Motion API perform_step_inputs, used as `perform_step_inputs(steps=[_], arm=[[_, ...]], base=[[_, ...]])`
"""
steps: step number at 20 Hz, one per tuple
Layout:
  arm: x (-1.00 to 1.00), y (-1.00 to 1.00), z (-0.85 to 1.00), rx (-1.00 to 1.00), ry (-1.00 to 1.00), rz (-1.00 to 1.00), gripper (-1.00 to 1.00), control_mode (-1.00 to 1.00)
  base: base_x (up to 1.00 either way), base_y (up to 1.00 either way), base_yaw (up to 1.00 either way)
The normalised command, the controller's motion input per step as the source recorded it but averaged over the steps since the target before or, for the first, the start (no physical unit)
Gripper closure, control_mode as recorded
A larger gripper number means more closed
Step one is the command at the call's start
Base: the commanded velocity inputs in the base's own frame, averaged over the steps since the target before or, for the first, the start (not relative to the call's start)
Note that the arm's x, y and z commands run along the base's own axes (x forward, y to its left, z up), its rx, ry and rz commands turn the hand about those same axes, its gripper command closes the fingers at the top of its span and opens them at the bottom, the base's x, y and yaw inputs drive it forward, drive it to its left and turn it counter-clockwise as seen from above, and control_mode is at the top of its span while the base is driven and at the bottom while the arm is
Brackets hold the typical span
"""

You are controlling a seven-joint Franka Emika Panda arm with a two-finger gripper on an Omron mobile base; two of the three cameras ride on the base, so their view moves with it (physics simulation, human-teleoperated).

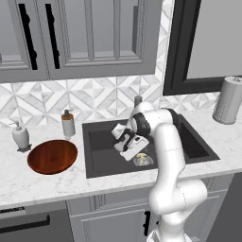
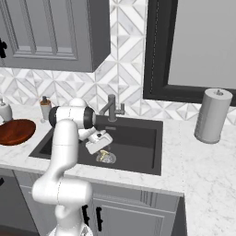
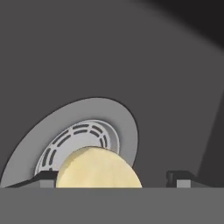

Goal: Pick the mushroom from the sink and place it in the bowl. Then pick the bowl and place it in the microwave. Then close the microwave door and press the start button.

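The cream mushroom lies on the round metal drain in the dark sink. My gripper reaches down into the basin and stands open, with one fingertip on each side of the mushroom cap. A gap shows between the cap and the right fingertip. From the base views the hand hangs just above the mushroom. The reddish-brown bowl rests empty on the counter left of the sink. The microwave and its door are out of view.
Two white soap dispensers stand behind the bowl. A grey faucet rises at the sink's back edge. A paper towel roll stands on the counter to the right. Grey wall cabinets hang overhead.
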Motion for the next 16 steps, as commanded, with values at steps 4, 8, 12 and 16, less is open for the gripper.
perform_step_inputs(steps=[4,8,12,16], arm=[[-0.04,-0.06,-0.36,0.0,0.0,0.05,1.0,-1.0],[-0.28,0.0,-0.17,0.0,0.0,0.02,1.0,-1.0],[-0.37,0.0,-0.01,0.0,-0.04,0.0,1.0,-1.0],[-0.36,0.05,0.23,0.0,-0.14,0.0,1.0,-1.0]], base=[[0.0,0.0,0.0],[0.0,0.0,0.0],[0.0,0.0,0.0],[0.0,0.0,0.0]])
